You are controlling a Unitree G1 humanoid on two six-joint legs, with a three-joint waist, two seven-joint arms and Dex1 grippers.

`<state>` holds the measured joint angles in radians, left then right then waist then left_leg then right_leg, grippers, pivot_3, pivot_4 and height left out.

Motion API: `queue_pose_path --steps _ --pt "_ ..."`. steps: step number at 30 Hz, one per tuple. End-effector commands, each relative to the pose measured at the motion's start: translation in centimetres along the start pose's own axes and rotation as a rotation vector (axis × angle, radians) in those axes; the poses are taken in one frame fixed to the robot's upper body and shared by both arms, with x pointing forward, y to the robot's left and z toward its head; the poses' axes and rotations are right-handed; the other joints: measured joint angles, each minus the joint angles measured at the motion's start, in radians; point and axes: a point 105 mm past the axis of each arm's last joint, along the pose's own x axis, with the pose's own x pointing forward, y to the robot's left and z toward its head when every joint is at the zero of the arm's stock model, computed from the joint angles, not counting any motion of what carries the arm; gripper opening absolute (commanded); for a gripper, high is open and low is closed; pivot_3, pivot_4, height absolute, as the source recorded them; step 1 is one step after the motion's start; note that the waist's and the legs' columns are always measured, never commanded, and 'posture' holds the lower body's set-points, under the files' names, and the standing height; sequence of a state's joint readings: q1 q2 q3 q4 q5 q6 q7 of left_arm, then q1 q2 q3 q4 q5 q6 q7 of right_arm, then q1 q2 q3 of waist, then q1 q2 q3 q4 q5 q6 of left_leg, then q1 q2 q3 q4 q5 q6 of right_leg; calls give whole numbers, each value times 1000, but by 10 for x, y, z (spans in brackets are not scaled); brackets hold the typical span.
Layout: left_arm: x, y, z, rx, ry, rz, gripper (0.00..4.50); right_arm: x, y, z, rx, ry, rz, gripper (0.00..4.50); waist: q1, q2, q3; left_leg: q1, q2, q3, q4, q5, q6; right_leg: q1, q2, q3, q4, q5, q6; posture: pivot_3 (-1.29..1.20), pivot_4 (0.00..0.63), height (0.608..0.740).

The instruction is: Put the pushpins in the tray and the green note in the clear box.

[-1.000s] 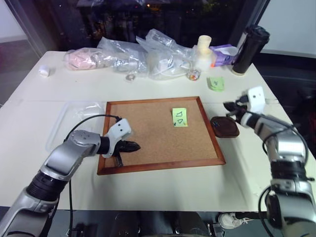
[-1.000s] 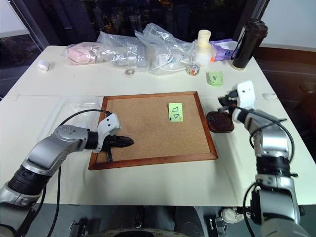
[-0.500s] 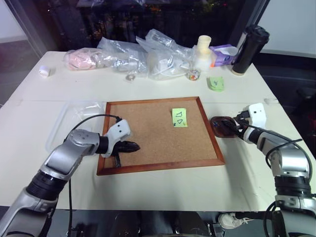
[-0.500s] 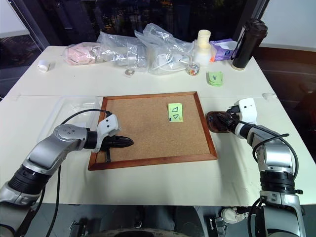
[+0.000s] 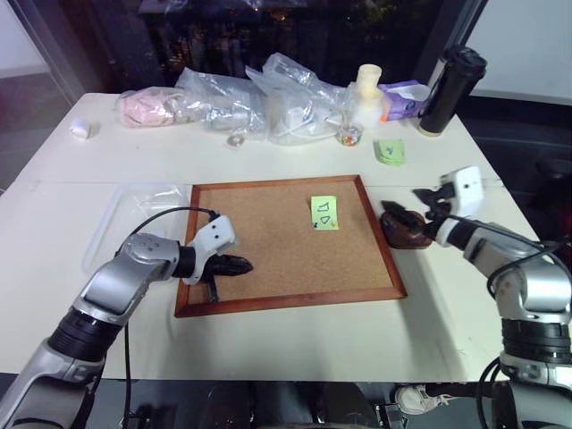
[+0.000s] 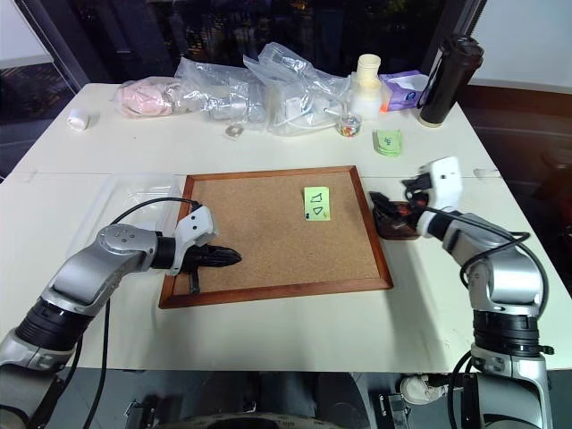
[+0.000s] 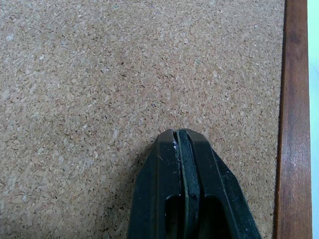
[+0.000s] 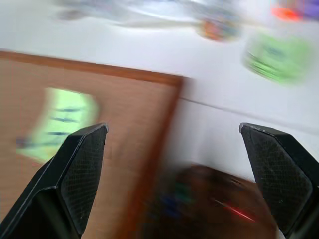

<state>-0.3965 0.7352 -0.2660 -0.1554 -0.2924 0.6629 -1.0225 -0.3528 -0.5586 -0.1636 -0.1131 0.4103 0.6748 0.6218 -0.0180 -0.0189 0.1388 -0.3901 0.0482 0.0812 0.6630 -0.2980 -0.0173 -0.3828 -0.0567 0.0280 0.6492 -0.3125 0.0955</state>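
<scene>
The green note [image 5: 325, 212], marked with two black triangles, lies on the cork board [image 5: 268, 259] toward its far right. A tiny dark dot sits at the note's near left corner. The dark reddish-brown tray [image 5: 408, 236] rests just right of the board. In the right wrist view, blurred coloured specks, the pushpins [image 8: 172, 205], lie inside it. My right gripper [image 5: 409, 206] hovers over the tray, open and empty. My left gripper [image 5: 239, 264] is shut with nothing in it, tips on the board's near left part. The clear box [image 5: 112, 214] lies left of the board.
Along the table's far edge are clear plastic bags [image 5: 268, 98], a white bottle [image 5: 368, 88], a black flask [image 5: 452, 89], a small jar of coloured bits [image 5: 350, 136] and a thicker green sticky pad [image 5: 391, 151]. A small white object [image 5: 80, 130] sits far left.
My right gripper went from shut to open, dipped onto the tray, then lifted a little and shifted left over it. The left arm stayed still.
</scene>
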Motion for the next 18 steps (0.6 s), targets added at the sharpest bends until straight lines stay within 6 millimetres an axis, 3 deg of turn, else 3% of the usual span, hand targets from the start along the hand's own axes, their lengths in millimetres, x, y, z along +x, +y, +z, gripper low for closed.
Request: queue_pose_path --steps 1,11,14,18 --pt "7 -3 -22 -47 78 -14 0 19 22 -9 -10 -6 73 4370 2 0 0 0 0 0 0 0 0 0 0 0 0 0 0 0 150 740" --pt "6 -5 -21 -53 75 -7 0 35 33 -25 8 -1 100 4370 3 0 0 -1 0 0 0 0 0 -1 -1 0 0 0 0 0 150 740" --pt "6 -5 -21 -55 76 -5 0 39 36 -28 2 -1 108 3502 3 0 0 -1 0 0 0 0 0 0 0 0 1 0 0 0 150 740" --pt "6 -5 -21 -60 77 -3 0 44 38 -32 2 0 108 1557 3 0 0 -1 0 0 0 0 0 0 0 0 1 0 0 0 150 740"
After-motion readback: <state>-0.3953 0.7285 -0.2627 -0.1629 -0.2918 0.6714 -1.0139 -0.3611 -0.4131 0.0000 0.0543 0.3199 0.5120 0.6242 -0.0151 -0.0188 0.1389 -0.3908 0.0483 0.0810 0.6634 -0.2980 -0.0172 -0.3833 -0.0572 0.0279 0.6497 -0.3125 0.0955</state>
